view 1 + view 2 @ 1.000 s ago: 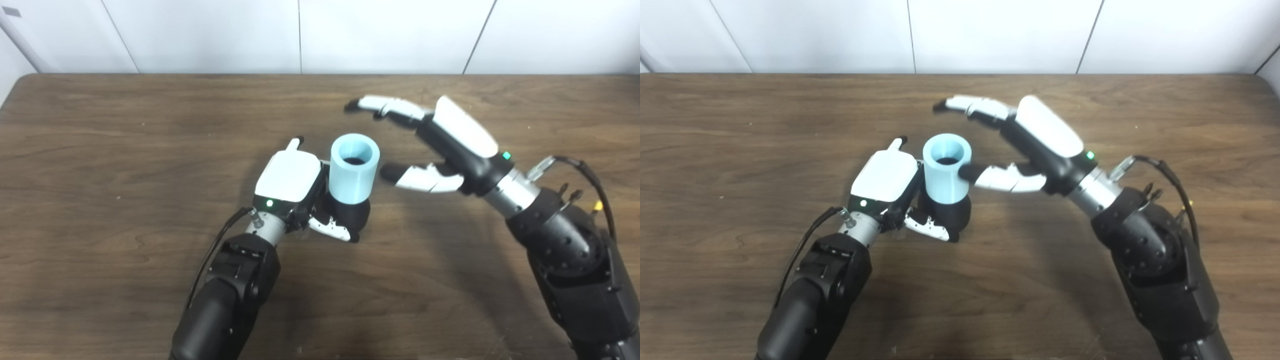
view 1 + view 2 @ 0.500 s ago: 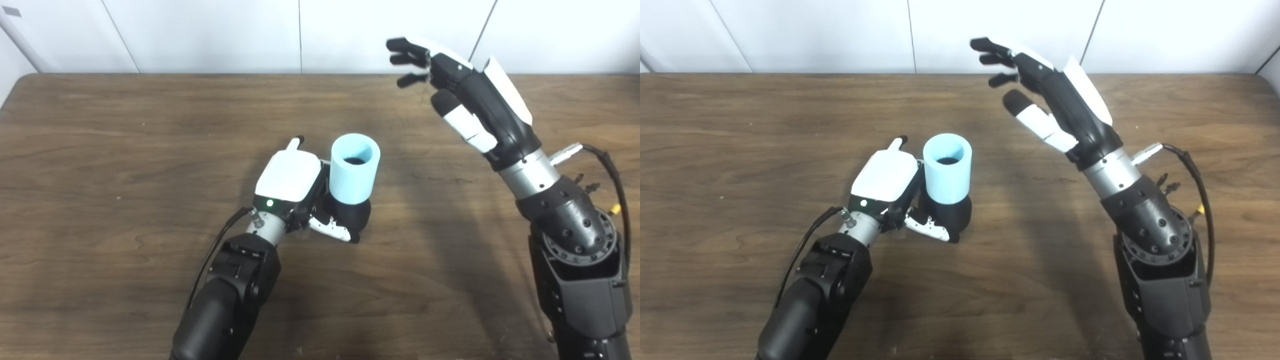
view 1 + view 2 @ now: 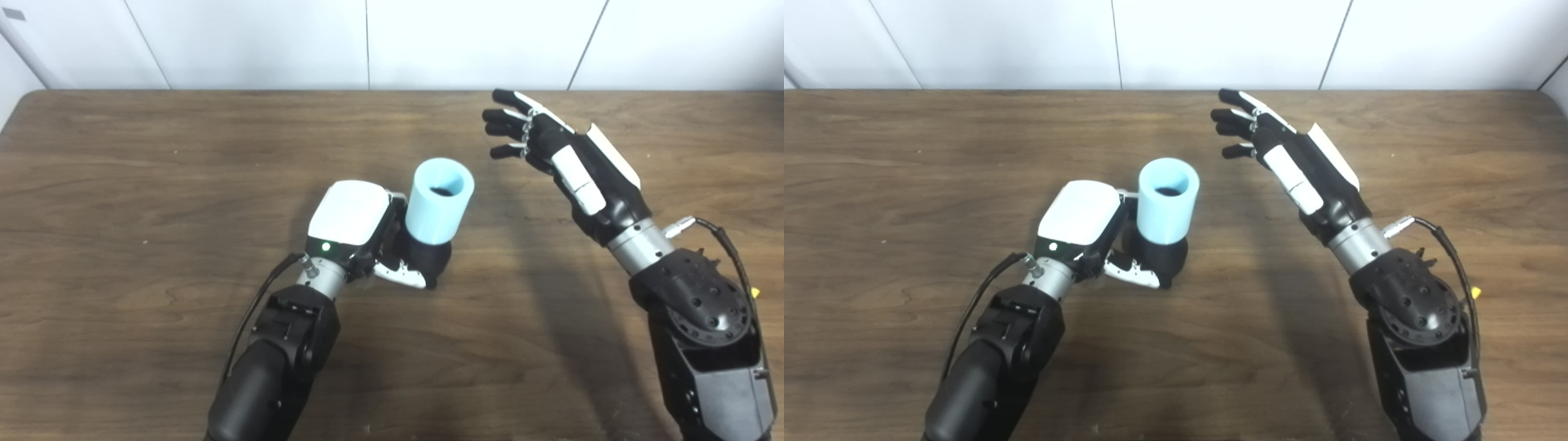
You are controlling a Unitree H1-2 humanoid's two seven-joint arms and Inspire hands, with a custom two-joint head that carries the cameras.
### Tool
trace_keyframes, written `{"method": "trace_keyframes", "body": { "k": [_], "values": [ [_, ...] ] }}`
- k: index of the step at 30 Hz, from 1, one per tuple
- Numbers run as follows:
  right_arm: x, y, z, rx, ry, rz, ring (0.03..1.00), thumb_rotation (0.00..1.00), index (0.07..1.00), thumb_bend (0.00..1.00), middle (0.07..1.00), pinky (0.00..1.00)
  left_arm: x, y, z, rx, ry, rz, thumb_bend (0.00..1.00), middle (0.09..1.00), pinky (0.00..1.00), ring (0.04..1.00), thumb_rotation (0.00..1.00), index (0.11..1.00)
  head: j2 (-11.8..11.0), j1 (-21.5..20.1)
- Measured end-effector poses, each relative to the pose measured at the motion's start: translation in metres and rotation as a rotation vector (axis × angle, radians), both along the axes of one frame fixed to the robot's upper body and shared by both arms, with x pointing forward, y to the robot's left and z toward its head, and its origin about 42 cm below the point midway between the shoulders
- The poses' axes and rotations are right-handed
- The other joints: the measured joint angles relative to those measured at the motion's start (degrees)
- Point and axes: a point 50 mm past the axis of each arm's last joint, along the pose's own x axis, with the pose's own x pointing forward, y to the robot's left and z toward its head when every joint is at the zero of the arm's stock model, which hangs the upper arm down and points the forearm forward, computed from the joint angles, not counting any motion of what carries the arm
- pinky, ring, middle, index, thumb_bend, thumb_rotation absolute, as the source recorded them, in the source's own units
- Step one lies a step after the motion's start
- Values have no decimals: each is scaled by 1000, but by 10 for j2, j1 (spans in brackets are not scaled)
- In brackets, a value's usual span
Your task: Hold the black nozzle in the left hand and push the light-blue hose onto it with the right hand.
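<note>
Right hand [image 3: 566,165]: released and empty, fingers spread and extended. One second ago it bracketed the hose from the right, thumb close to the hose wall; half a second ago it was raised high and away; now it has come lower again but remains well apart from the hose, to the hose's right and toward the far table edge.
Left hand [image 3: 361,223]: clenched around the black nozzle, directly left of the hose. It has tilted slightly since the previous pictures, so the assembly leans to the right.
Black nozzle [image 3: 429,260]: directly below the hose, base near or on the table; only its lower body shows beneath the hose.
Light-blue hose [image 3: 440,201]: short open tube seated over the top of the nozzle, mouth upward, dark nozzle tip visible inside. It stays in place with no right-hand contact.
Table [image 3: 122,184]: dark wood surface under both arms.
Meaning for task: judged from the hose staying on the nozzle unsupported, the push-on step appears complete. The right hand's withdrawal fits a release after insertion. Depth of seating cannot be confirmed from these views.
Indicator: a green light shows on the left hand's back, left of the hose.
Brands, labels, writing: none legible on hands, hose, nozzle or table.
</note>
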Motion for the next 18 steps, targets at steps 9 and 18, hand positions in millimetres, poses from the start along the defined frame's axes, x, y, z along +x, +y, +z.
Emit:
{"method": "trace_keyframes", "body": {
  "k": [9,18],
  "values": [
    [0,2,-1,-18,1,-2,822,1000,936,564,843,741,0,1,-2,-7,-6,2,1000,997,994,973,512,999,2,1],
    [0,4,-3,-35,16,-2,823,1000,943,575,851,753,5,11,1,-27,59,44,1000,1000,1000,1000,557,1000,4,3]
  ]
}}
